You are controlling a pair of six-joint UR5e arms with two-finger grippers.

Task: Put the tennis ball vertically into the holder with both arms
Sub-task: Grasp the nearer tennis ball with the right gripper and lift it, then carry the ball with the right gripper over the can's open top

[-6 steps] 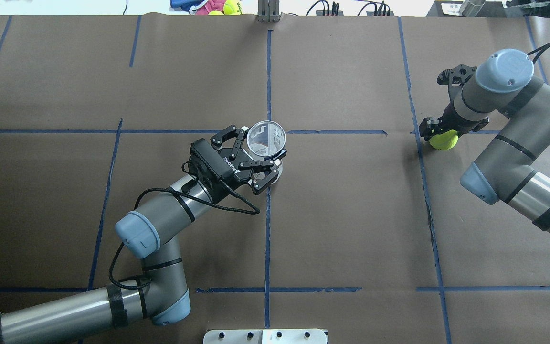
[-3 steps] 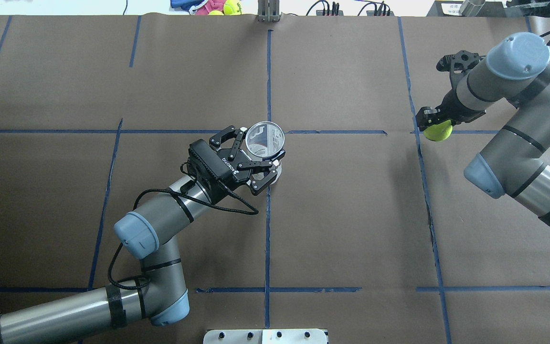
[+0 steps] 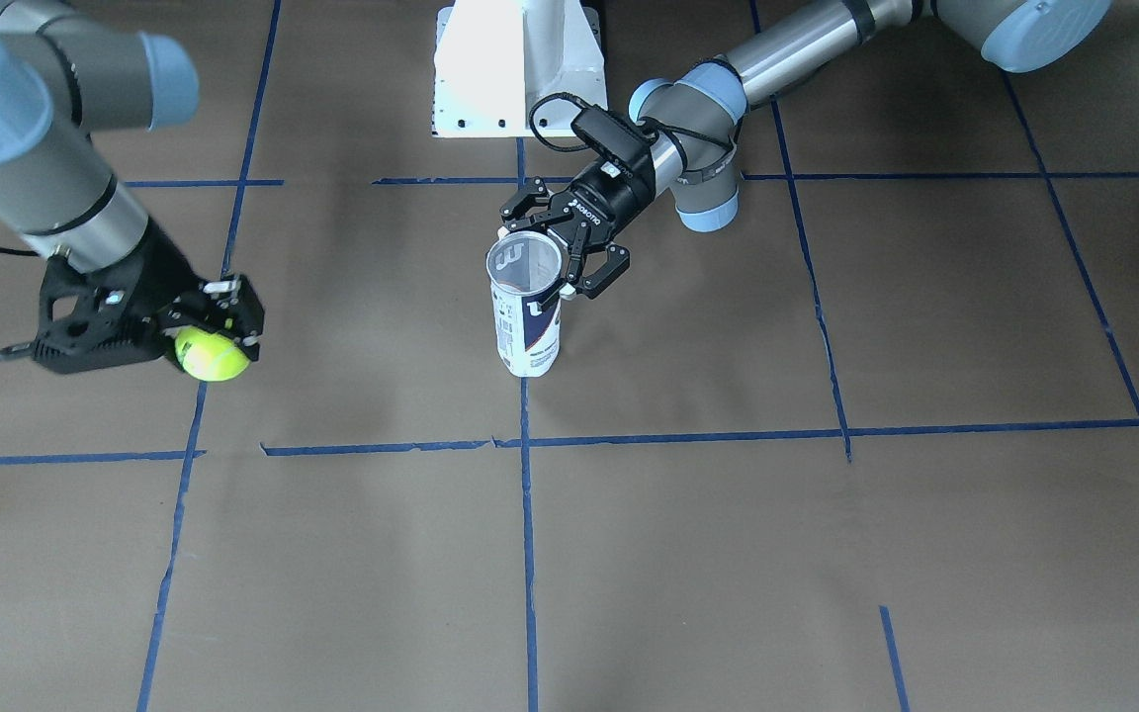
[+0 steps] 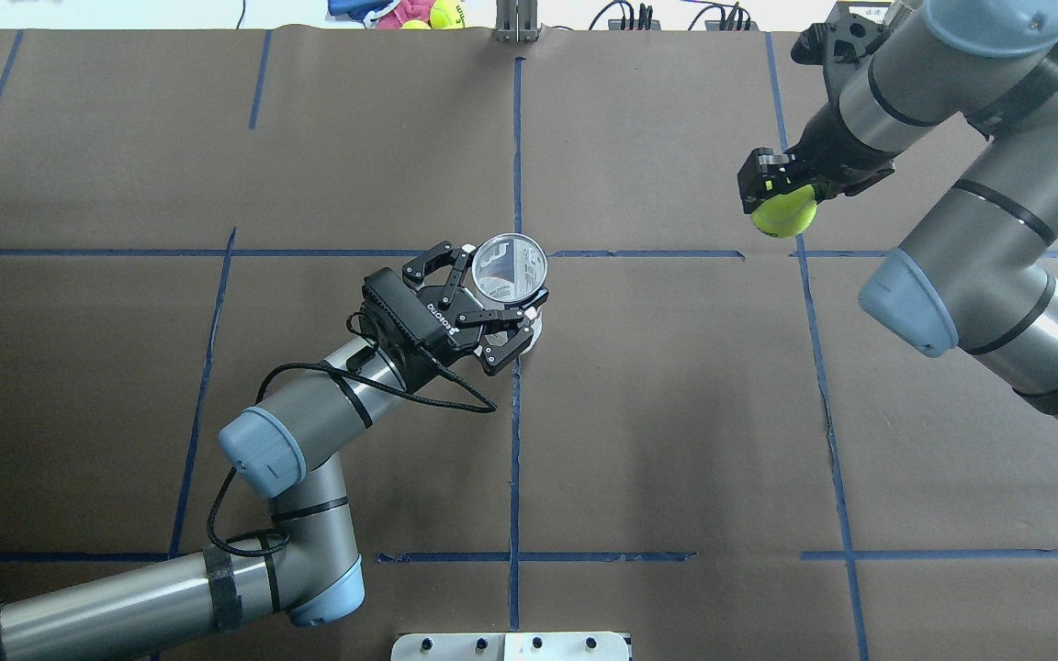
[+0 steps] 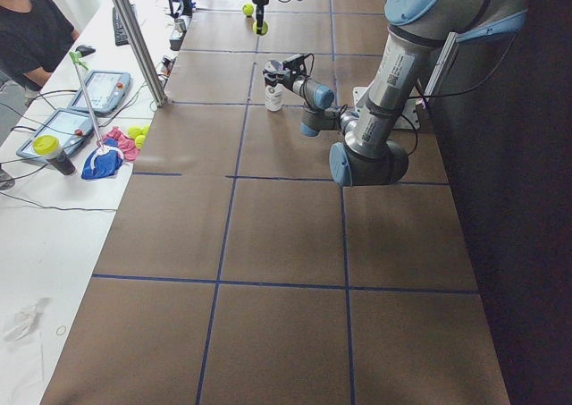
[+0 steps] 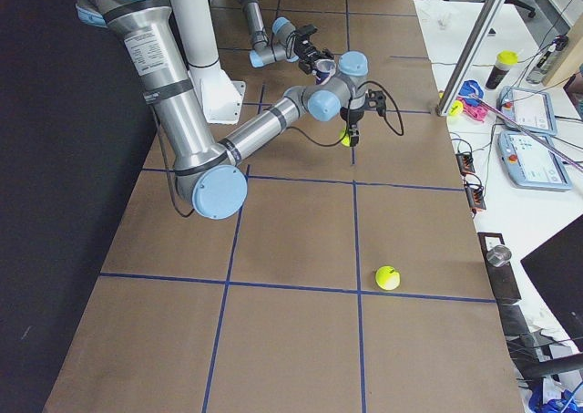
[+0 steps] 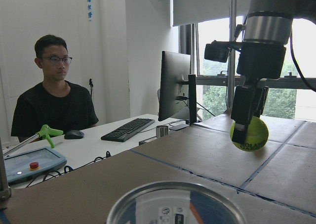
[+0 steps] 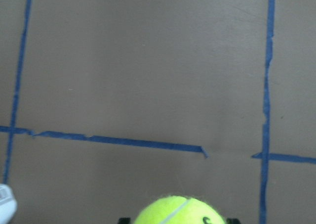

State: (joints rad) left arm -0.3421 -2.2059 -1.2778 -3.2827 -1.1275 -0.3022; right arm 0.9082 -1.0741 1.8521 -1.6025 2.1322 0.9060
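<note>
left arm: elbow bent, forearm reaching toward 2 o'clock
left end effector (image 4: 503, 292): fingers clasp the holder (image 4: 512, 266)
right end effector (image 4: 775, 197): pointing down, aloft, clamped on the tennis ball (image 4: 786, 213)

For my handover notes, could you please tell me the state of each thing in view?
Ball: gripped, off the table.
Can: upright, open-topped, empty.
Left gripper: jaws shut on the can.
Right gripper: jaws shut on the ball.
Spare ball: loose on the table.
</note>
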